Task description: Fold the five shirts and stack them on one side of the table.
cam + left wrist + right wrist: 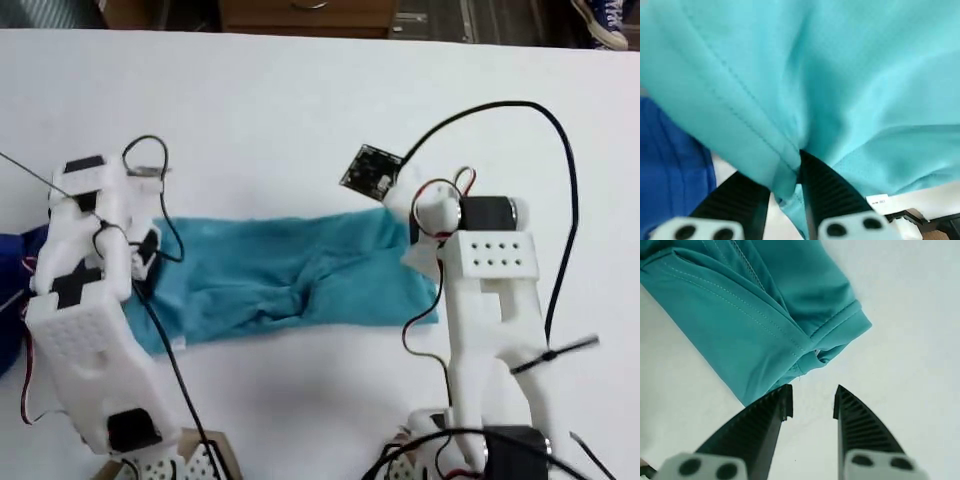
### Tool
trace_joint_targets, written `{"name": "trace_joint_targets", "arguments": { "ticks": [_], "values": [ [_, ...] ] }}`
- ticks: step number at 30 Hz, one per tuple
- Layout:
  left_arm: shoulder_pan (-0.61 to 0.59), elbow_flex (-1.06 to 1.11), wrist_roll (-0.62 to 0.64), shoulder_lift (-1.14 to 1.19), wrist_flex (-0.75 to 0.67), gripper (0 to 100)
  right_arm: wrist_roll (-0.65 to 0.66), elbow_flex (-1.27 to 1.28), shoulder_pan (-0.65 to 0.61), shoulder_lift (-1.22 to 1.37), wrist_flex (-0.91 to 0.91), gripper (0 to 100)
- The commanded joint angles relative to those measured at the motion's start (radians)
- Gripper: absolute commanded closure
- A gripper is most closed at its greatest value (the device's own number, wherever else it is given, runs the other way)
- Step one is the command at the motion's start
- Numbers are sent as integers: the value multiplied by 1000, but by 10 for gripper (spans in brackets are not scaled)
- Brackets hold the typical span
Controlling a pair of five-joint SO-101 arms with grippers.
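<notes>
Teal shirt [300, 275]: it lies in a long, bunched strip across the middle of the white worktop [300, 90], between the two arms.
Left gripper [782, 172]: it grabs a fold of the teal shirt at the end near the blue shirt. The cloth is squeezed between its black fingers [825, 192].
Right gripper [812, 395]: it is spread apart and holds nothing. It hangs over bare worktop just beside the other end of the teal shirt, by a stitched hem corner.
Blue shirt [12, 300]: it sits at the side edge of the worktop, next to the left arm and just beside the teal shirt's end.
Small black board [370, 170]: it is attached to the right arm, close to the teal shirt.
</notes>
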Motion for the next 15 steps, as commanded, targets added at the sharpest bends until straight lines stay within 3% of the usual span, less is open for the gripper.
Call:
{"name": "trace_joint_targets", "arguments": {
  "ticks": [1, 7, 15],
  "values": [
    [66, -59, 3, -9, 49, 980, -8, -5, -1, -139, 12, 904],
    [198, -294, 91, -63, 216, 980, -8, 81, 71, -331, 19, 957],
    [471, -317, 193, -249, 219, 980, -9, 259, 472, -348, -154, 957]
  ]
}}
